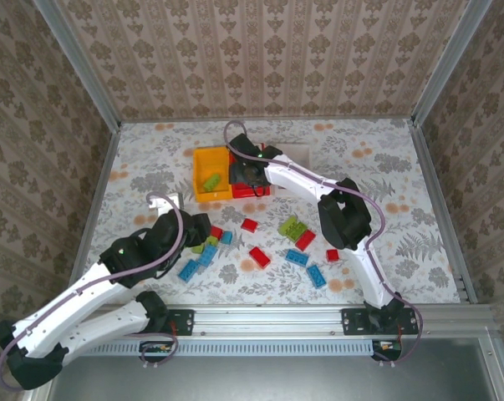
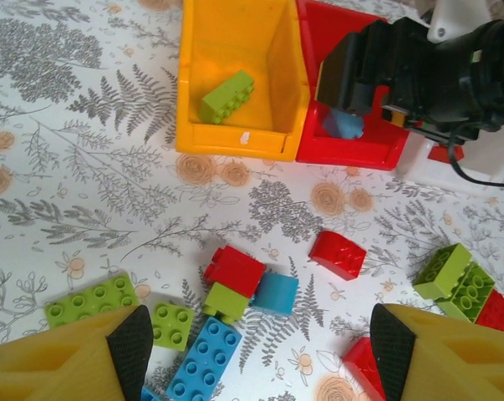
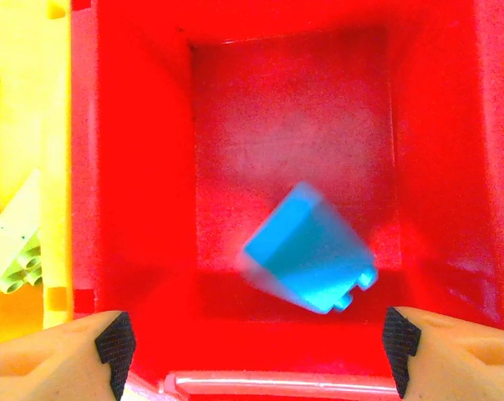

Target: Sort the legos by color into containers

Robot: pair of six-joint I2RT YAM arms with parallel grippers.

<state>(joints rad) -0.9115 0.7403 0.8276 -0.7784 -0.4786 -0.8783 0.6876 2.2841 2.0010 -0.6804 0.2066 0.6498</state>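
My right gripper (image 3: 257, 338) hangs over the red bin (image 3: 134, 167), jaws wide and empty; a blurred blue brick (image 3: 306, 251) is inside it. My left gripper (image 2: 264, 347), spread too, hovers above loose legos (image 2: 235, 269)

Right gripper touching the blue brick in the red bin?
Apart. Right wrist view: the blue brick is blurred between the fingers of the open right gripper, with bare red bin showing on both sides.

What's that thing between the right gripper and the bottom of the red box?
A blue lego, blurry, is between the open right gripper and the floor of the red bin. The right wrist view shows it, looking straight down.
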